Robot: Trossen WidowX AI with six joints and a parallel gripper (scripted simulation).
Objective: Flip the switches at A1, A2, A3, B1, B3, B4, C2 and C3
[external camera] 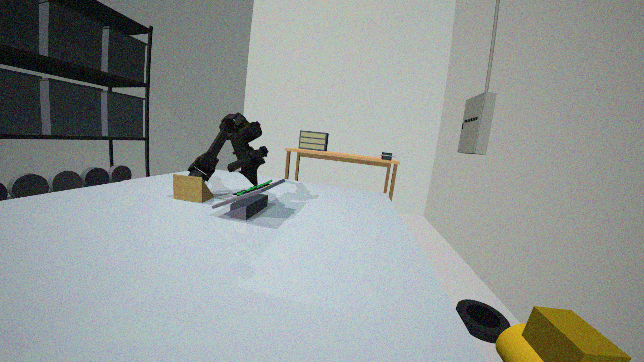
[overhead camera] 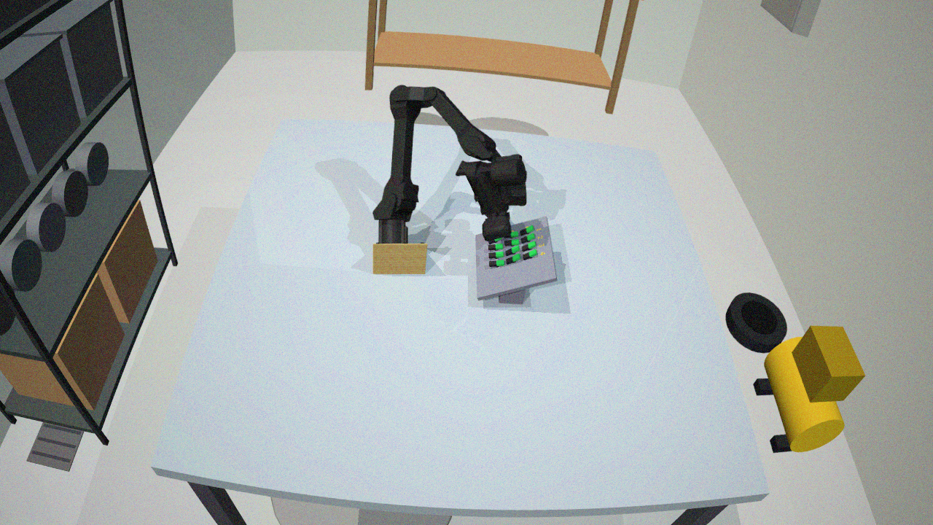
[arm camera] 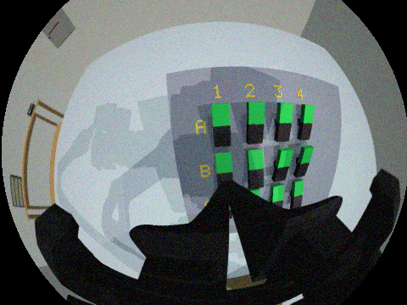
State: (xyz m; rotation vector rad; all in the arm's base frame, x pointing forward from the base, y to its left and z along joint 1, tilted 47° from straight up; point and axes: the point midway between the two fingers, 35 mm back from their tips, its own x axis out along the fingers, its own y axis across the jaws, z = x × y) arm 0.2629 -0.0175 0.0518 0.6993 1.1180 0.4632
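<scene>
The grey tilted panel (overhead camera: 522, 281) (arm camera: 328, 102) carries green-and-black rocker switches in rows A to C and columns 1 to 4. My gripper (overhead camera: 497, 237) (external camera: 255, 184) (arm camera: 226, 185) is shut and empty, its tips low over the panel at the black near end of switch B1 (arm camera: 224, 163). I cannot tell if they touch it. Switches A1 (arm camera: 221, 115), A2 (arm camera: 256, 113), A3 (arm camera: 285, 113), B3 (arm camera: 283, 158), B4 (arm camera: 304, 157) and C3 (arm camera: 277, 193) show. The fingers hide C1 and most of C2. Which ends are raised is hard to tell.
The panel stands on a dark block (overhead camera: 513, 297) (external camera: 248, 206) on the pale blue table (overhead camera: 391, 391) (external camera: 135, 270). A wooden block (overhead camera: 399, 259) (external camera: 188, 188) stands by the arm's base. Switches A4 (arm camera: 306, 116), B2 (arm camera: 255, 161) and C4 (arm camera: 298, 187) neighbour the named ones.
</scene>
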